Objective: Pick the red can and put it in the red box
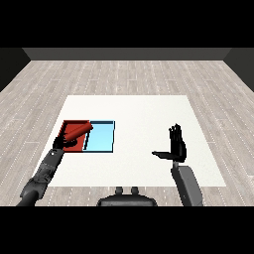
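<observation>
The right hand (176, 147) was held upright above the table (144, 114), fingers straight and thumb spread sideways, nothing in it. Farther left, the left hand (61, 143) was curled round the red can (79, 131), which was held tilted over the red tray (66, 128). The blue tray (100, 137) lay touching it on the right.

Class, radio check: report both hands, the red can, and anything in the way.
Left hand curled round red can, tilted over red tray. Right hand open, apart, above the table. Nothing in the way.
</observation>
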Motion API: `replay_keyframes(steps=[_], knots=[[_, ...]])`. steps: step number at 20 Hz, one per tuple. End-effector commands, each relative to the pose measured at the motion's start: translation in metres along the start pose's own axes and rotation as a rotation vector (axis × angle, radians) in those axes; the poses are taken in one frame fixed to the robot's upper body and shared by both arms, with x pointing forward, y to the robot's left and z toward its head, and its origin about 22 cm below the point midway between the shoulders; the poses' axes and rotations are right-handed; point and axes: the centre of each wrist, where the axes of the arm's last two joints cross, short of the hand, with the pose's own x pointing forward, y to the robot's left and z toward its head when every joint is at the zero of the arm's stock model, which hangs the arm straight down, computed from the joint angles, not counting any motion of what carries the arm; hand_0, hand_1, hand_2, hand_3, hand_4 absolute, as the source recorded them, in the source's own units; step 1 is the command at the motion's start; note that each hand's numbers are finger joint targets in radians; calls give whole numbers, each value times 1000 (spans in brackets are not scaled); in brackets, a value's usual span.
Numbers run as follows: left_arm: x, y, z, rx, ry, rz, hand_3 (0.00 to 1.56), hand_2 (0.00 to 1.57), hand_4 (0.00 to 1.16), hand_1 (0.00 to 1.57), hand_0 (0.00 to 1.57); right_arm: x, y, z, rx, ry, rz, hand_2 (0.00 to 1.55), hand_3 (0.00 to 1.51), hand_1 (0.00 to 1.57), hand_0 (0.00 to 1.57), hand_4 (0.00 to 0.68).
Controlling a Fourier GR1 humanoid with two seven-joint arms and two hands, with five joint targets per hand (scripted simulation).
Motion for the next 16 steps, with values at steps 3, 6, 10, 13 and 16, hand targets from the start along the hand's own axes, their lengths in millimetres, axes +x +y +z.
replay_keyframes(steps=[3, 6, 10, 13, 16], knots=[[-12, 6, -3, -154, 75, -171, 0, 0, 197, 0, 0, -4, -2, -10, -4, -10, -23, 0, 0, 0, 0, 0], [-3, 13, -8, -96, 84, -112, 0, 0, 0, 0, 0, -9, 21, -13, 18, -21, -22, 0, 0, 0, 0, 0], [19, 27, -14, 9, -150, 303, 0, 0, 0, 0, 0, -9, -4, -10, 13, -29, -50, 0, 0, 0, 0, 0], [52, 26, -16, -21, -411, 576, 0, 959, 0, 1022, 1022, -7, -4, -6, 25, -22, -54, 0, 0, 0, 0, 0], [94, 7, -10, -97, -631, 855, 0, 0, 0, 0, 0, -6, -2, -9, 52, -21, -35, 0, 0, 0, 0, 0]])
